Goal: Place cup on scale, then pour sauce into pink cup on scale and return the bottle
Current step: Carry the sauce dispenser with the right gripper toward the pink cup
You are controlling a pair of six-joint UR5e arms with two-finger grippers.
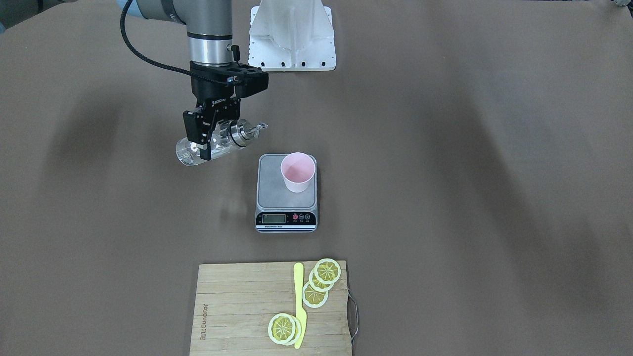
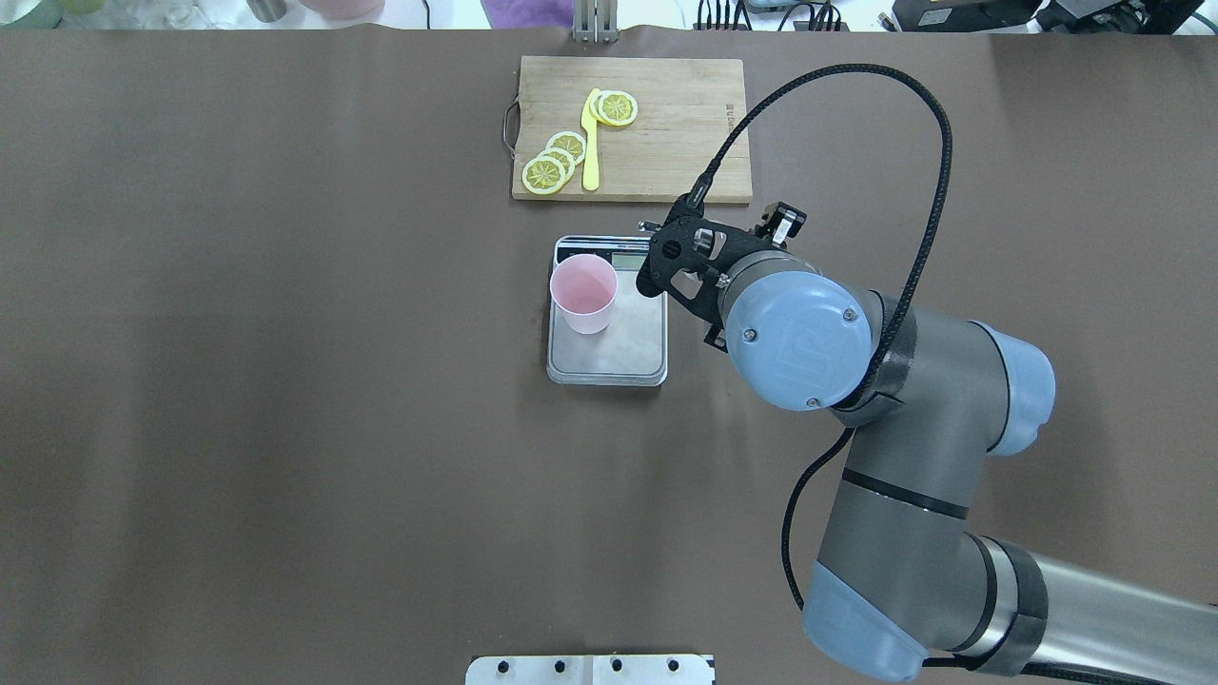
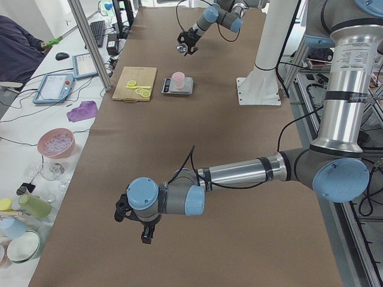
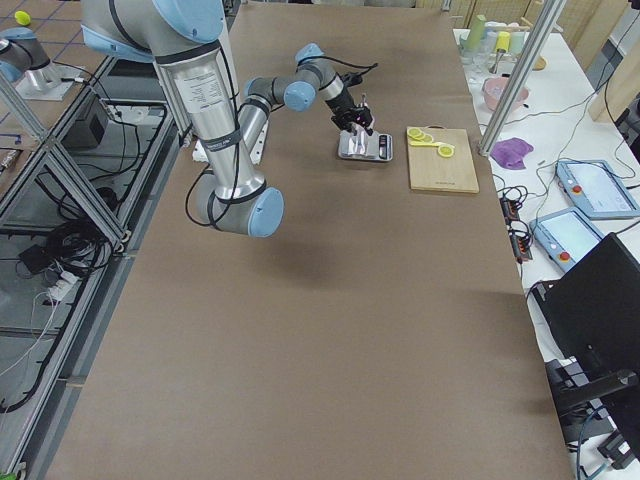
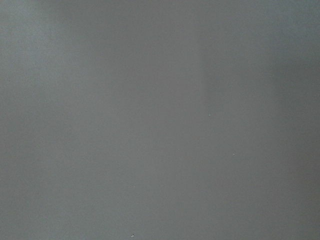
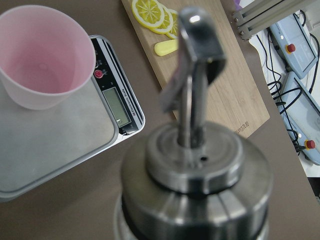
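The bottle (image 1: pixel 190 151) at centre left of the front view was clear, glossy glass; its pour-spout cap (image 6: pixel 192 165) was polished chrome metal with bright reflections. The cup (image 1: pixel 297 171) looked like matt pale pink plastic. The scale (image 1: pixel 274 184) had a brushed, dull-sheen steel platform and a glossy black panel. The cutting board (image 1: pixel 237 296) at bottom centre was pale grained wood. The table (image 1: pixel 494 198) cover was matt brown, paper-like.

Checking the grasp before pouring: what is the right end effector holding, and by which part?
The small clear glass bottle with a chrome spout cap, gripped across its glass body, toward the cap end.
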